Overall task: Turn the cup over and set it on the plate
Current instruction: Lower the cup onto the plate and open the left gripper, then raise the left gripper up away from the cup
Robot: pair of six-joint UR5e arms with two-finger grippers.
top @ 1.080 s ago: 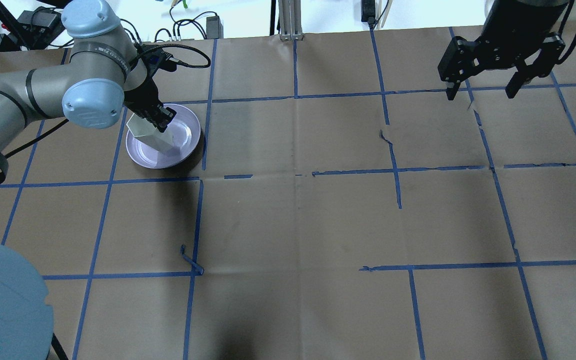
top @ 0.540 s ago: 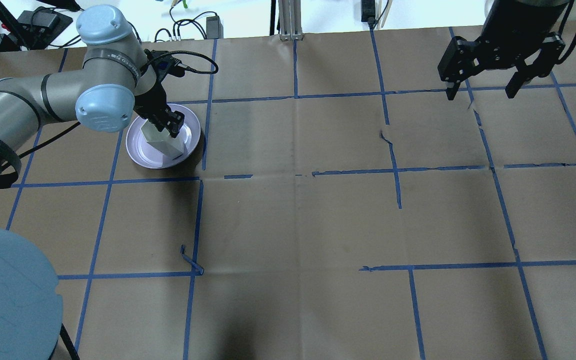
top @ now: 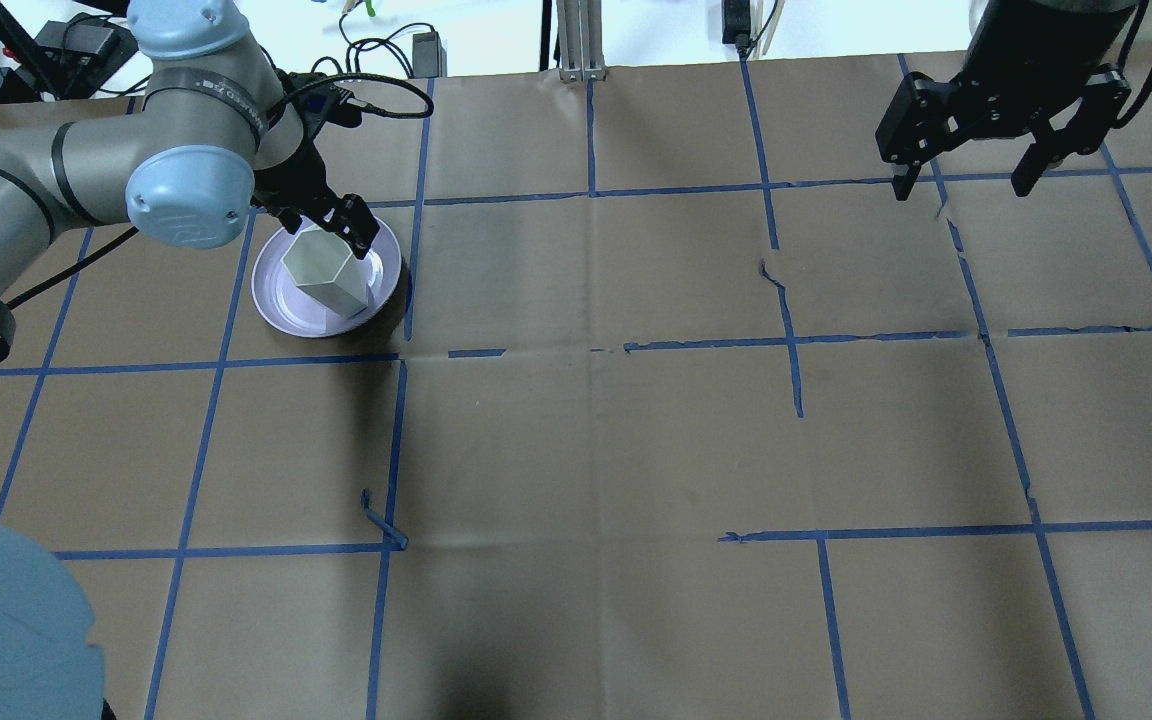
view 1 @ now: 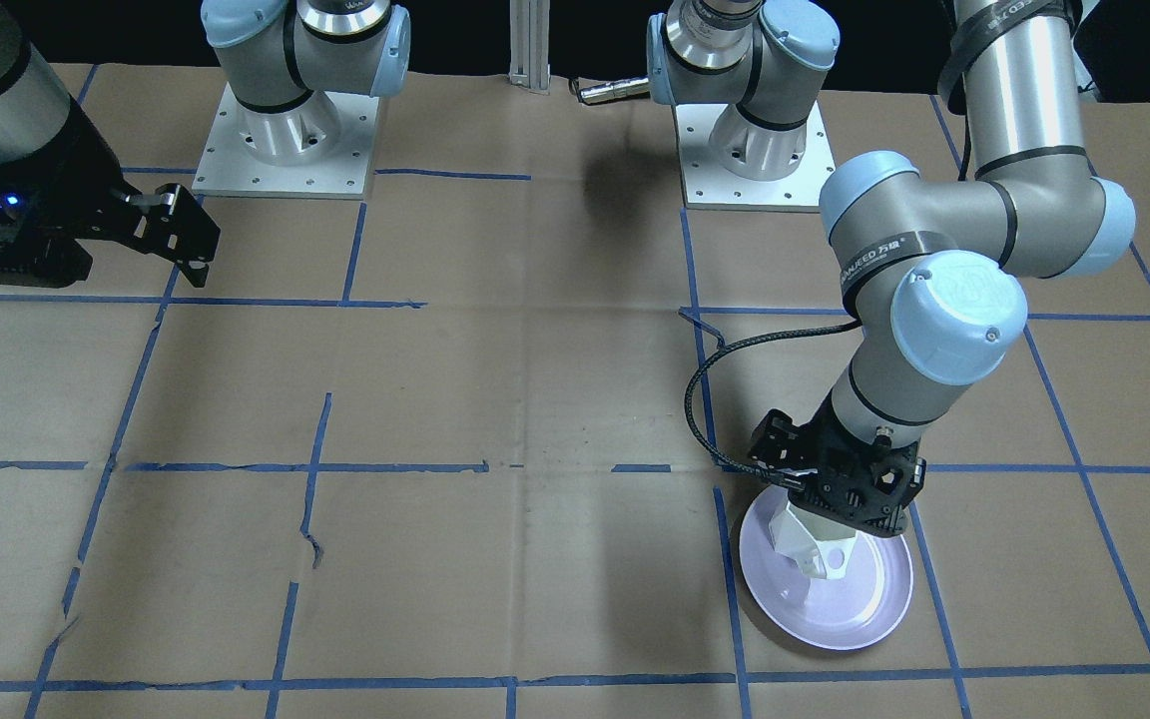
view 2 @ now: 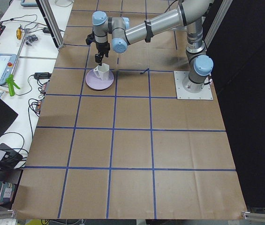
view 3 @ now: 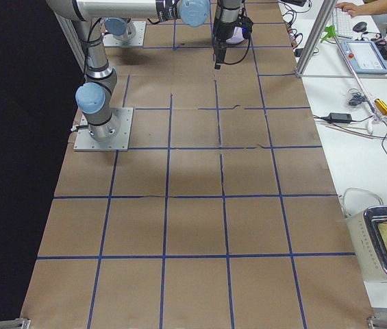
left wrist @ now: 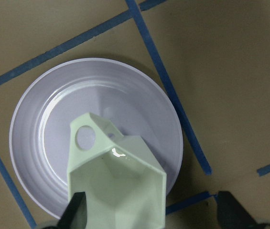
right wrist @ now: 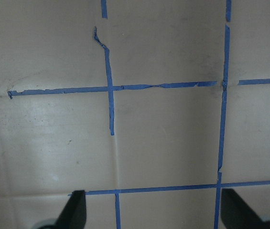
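Note:
The white faceted cup [top: 325, 279] stands rim up on the pale lavender plate [top: 281, 305] at the table's far left. The left wrist view looks down into the cup [left wrist: 120, 186], with its handle hole toward the plate's [left wrist: 139, 95] middle. My left gripper [top: 321, 225] hovers just above the cup with its jaws spread wide, one finger [left wrist: 75, 212] next to the rim, not clamping it. It also shows in the front view [view 1: 835, 494] over the cup [view 1: 815, 544]. My right gripper [top: 964, 186] is open and empty, high over the far right.
Brown paper with a blue tape grid covers the table [top: 596, 450]. Cables and a metal post [top: 576, 40] lie along the far edge. The arm bases [view 1: 286, 130] stand on the robot's side.
The left gripper turned the cup from tilted to rim up on the plate, opened, and drew back a little toward the far edge. The right arm has not moved.

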